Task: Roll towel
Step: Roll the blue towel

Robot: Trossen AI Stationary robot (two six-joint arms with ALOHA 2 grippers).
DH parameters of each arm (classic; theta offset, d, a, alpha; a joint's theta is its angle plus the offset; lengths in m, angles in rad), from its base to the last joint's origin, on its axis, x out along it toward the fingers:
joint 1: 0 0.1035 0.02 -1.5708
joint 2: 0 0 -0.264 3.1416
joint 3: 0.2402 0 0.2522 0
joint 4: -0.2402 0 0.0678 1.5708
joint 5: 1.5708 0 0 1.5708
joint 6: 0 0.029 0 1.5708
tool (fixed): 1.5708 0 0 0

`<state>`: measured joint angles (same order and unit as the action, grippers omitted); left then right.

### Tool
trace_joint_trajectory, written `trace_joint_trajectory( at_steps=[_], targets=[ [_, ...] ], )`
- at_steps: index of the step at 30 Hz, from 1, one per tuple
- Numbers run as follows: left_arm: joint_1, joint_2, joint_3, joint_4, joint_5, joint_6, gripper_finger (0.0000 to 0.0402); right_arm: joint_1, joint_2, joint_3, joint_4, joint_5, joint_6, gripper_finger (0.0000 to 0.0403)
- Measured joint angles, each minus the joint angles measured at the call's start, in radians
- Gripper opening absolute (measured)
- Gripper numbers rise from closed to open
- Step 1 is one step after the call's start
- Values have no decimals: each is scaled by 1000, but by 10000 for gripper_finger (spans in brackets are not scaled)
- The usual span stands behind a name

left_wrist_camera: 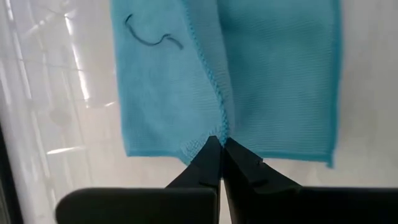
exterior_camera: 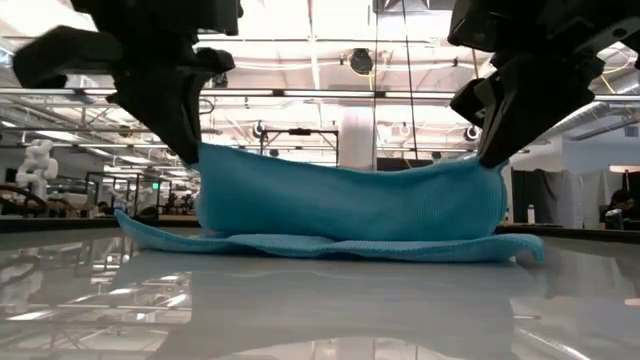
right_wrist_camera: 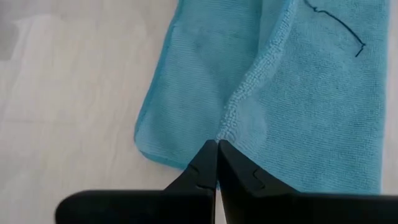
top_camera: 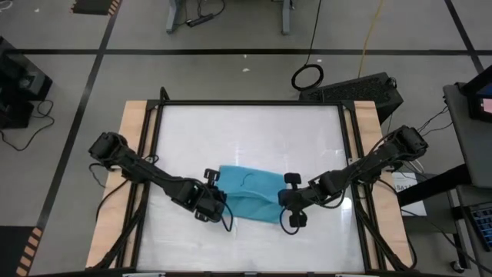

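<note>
A: Where do the end effectors stand?

B: The left end effector [top_camera: 214, 201] is clenched on the left end of a lifted fold of the towel [top_camera: 250, 188]. The right end effector [top_camera: 290, 201] is clenched on the same fold at the towel's right end. Each wrist view shows the two fingers pressed together with the hemmed edge pinched at their tips.

A: And the towel itself?

B: It lies in the near half of the counter [top_camera: 246, 127], roughly midway between the counter's left and right edges and nearer the front edge than the back. Its long axis runs left to right, straight from one end effector to the other.

A: So which arm is nearer?

B: Neither. They hold opposite ends of one edge, level with each other. In the low view that edge is raised off the counter like a low ridge, while the rest of the cloth lies flat beneath it and spreads out past both grips.

A: What does the next move turn on, then?

B: As I judge it, on the flat part lying toward the front edge. The pinched edge spans the towel's length, so the roll has to travel across the short axis, both ends carried together or the roll goes crooked.

A: How far along?

B: Early, I would say: one fold raised, no roll formed yet.
</note>
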<state>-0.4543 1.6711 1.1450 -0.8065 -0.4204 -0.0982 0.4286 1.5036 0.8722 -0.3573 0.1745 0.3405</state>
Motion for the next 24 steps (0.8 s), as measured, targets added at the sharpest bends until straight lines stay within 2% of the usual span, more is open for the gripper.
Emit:
trace_joint_trajectory(
  at_steps=[7, 15, 24],
  targets=[
    [-36, 34, 0, 59, 18, 1, 10, 6, 15, 0, 20, -32, 10, 0],
    [-43, 97, 0, 38, 56, 1, 10, 20, 119, 0, 73, -157, 6, 0],
    [-57, 104, 0, 32, 70, 6, 10, 38, 206, 0, 136, -181, -19, 0]
  ],
)
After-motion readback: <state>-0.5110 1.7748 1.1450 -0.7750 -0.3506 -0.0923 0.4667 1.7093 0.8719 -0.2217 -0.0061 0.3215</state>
